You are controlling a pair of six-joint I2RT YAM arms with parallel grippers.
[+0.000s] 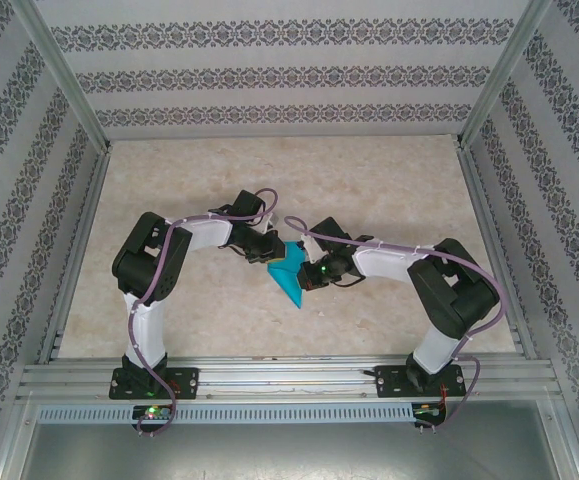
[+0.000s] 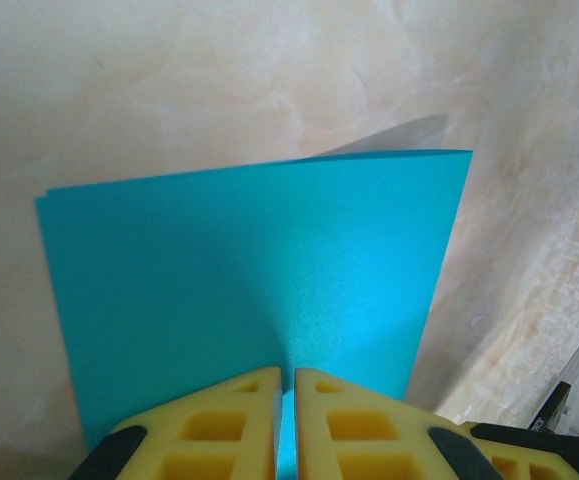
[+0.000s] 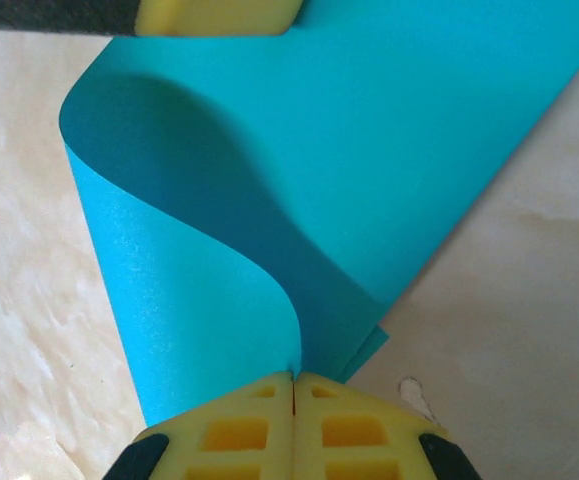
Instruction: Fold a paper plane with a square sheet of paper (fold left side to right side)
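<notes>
Right gripper up close, jaws pressed together on the blue paper, pinching its curled-over layers at one corner. Left gripper points at the paper's face, with just a thin gap between its jaws. The paper bows between the two, over the middle of the table.

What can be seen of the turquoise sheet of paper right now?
The square sheet of paper is thin, plain turquoise, slightly glossy. It is bent over on itself in a loose curl, not pressed flat. The right end effector pinches two nearly aligned layers; the left end effector points at the sheet's face, slightly open. It is between them, over the table.
</notes>
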